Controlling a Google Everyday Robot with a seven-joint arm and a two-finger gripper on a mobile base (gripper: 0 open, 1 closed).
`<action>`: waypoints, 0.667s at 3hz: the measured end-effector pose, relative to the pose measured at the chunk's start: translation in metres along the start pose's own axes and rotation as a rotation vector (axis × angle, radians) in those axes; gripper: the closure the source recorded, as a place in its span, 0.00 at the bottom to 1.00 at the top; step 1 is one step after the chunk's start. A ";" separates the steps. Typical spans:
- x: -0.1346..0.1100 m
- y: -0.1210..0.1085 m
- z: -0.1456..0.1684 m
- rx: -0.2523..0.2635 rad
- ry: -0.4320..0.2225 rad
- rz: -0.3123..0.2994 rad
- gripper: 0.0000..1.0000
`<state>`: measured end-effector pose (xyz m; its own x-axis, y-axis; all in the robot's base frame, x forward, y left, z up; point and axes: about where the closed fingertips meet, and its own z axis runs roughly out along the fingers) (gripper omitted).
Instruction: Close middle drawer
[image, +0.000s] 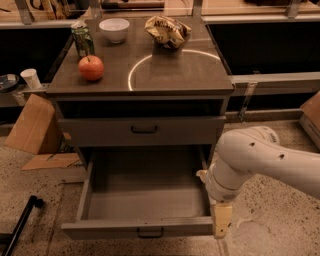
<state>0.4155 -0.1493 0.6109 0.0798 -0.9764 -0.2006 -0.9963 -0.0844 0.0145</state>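
**Position.** The middle drawer (105, 230) stands pulled well out of the grey cabinet (220, 85). Its box is bare inside and its low front faces the camera, with the small dark handle (150, 232) at centre. The upper drawer (100, 132) above it sits pushed in.

**Gripper.** The gripper (222, 221) hangs at the right front corner of the middle drawer, just beside the end of the front panel and well apart from the handle. It is released, not clenched. It appears to hold nothing.

**Hazards, as judged.**
1. The gripper sits at the corner, not across the front. A push from here would probably load one side only, so the drawer may skew on its runners and jam part way.
2. Contact so near the panel's end could slip off the edge. The gripper would then slide along the drawer's right wall, or wedge between that wall and the cabinet frame.
3. The white arm (260, 160) lies close to the drawer's right side and may foul it as the drawer travels in.
4. A hard close would jolt the top, where the apple (91, 67) could roll and the green can (82, 39) could topple.
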 end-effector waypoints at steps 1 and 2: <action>0.002 0.009 0.046 -0.034 -0.009 -0.005 0.19; 0.009 0.014 0.086 -0.077 -0.063 0.010 0.42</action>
<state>0.3995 -0.1426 0.5254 0.0650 -0.9632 -0.2609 -0.9916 -0.0917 0.0917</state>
